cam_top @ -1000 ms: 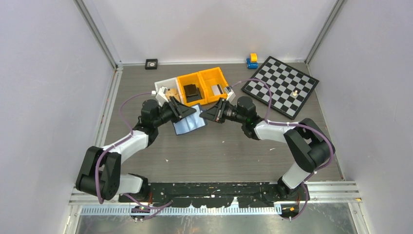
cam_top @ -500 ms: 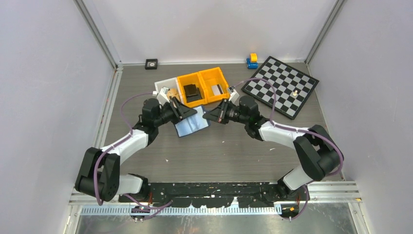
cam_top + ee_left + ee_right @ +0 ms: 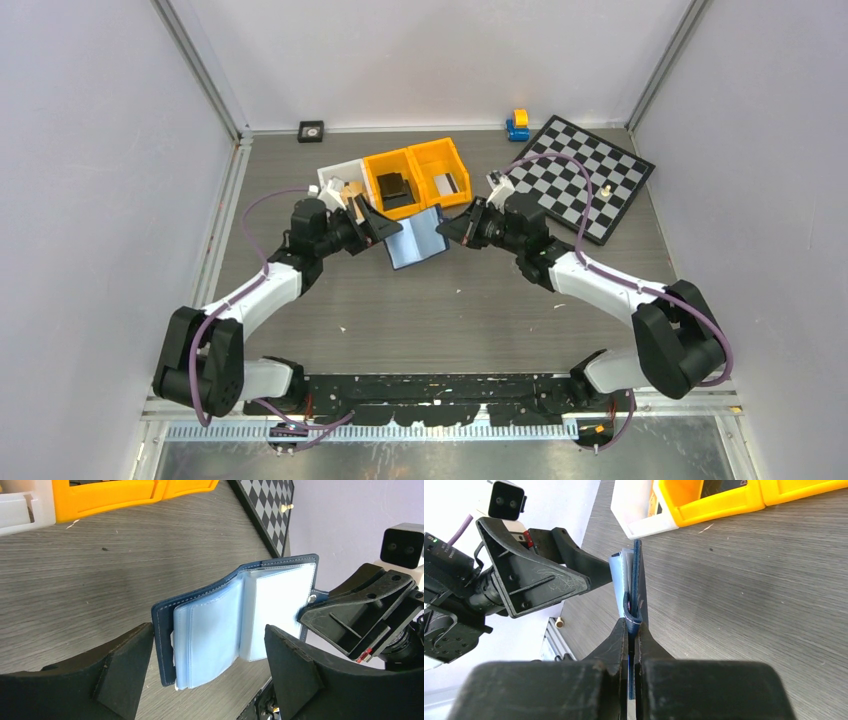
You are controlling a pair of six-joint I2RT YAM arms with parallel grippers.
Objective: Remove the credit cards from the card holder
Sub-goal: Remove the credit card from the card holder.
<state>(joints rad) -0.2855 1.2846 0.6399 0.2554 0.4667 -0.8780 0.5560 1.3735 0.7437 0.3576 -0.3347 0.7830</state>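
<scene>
While the grey table (image 3: pixel 450 300) bore the orange bins (image 3: pixel 420 175) toward its far side, the left gripper (image 3: pixel 385 225) stood with jaws spread wide on either side of the card holder (image 3: pixel 417 238), not clamping it. The right gripper (image 3: pixel 633 630) pinched the holder's snap-tab edge (image 3: pixel 312 599) with jaws nearly closed, holding it open over the table just in front of the bins, pale sleeves fanned out.

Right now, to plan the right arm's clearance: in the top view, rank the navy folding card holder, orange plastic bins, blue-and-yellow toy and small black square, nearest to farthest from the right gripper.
1. Navy folding card holder: clamped in the right gripper, on its left.
2. Orange plastic bins: just behind.
3. Blue-and-yellow toy: far back right.
4. Small black square: back left.
</scene>
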